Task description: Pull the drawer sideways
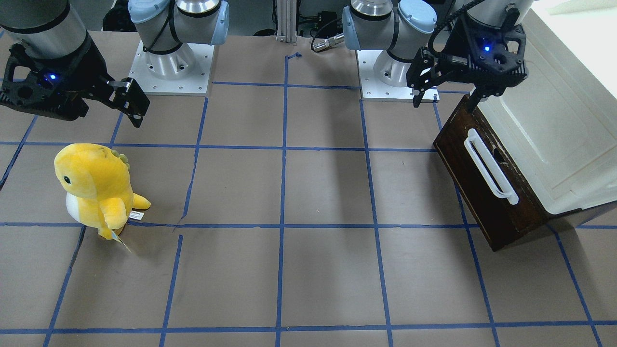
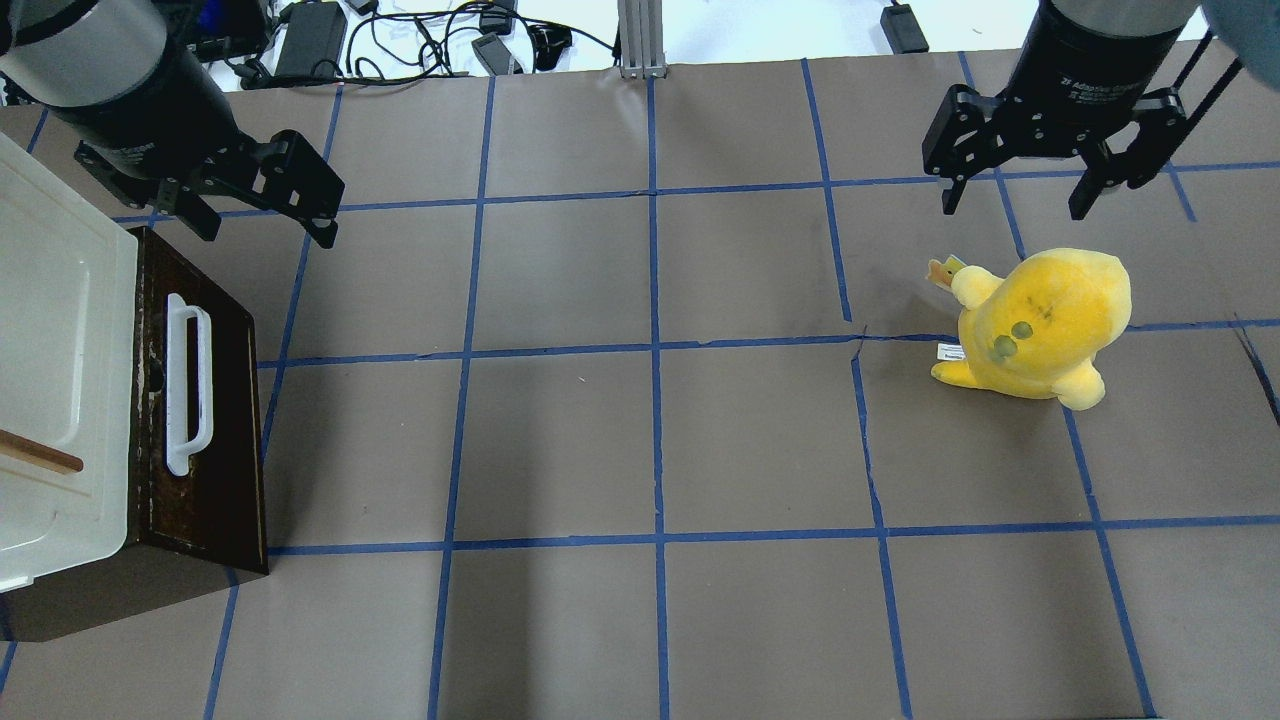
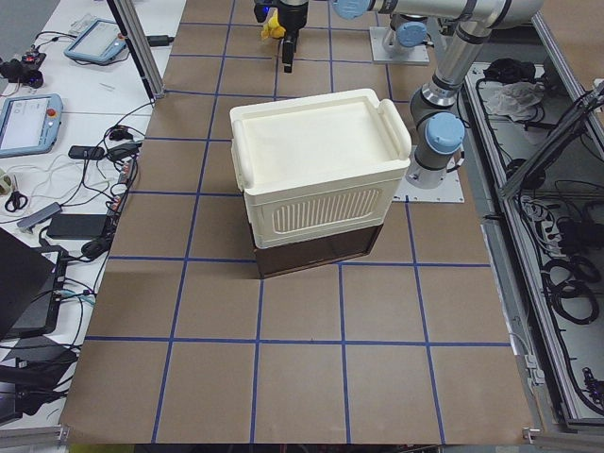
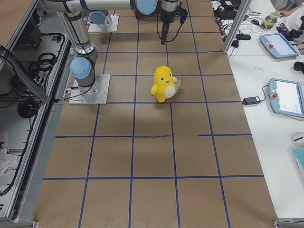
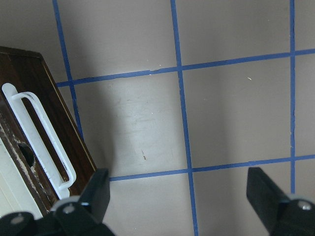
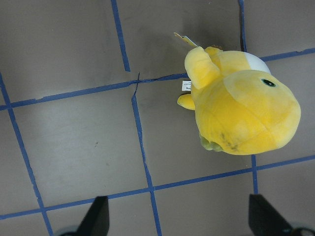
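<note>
The drawer [image 2: 215,450] shows its dark brown front under a cream-white cabinet [image 2: 50,300] at the table's left end. Its long white bar handle [image 2: 188,385] lies along the front. The drawer looks pushed in; no sides or floor show. It also shows in the front-facing view [image 1: 475,193] and the left wrist view [image 5: 24,98]. My left gripper [image 2: 265,228] is open and empty. It hovers high above the table, beside the drawer front, clear of the handle. My right gripper [image 2: 1014,205] is open and empty, far off on the other side.
A yellow plush toy [image 2: 1040,320] stands on the table just below my right gripper, and also shows in the right wrist view [image 6: 241,113]. The cabinet door on top has a small wooden handle [image 2: 40,455]. Brown table cover with blue tape grid [image 2: 650,350].
</note>
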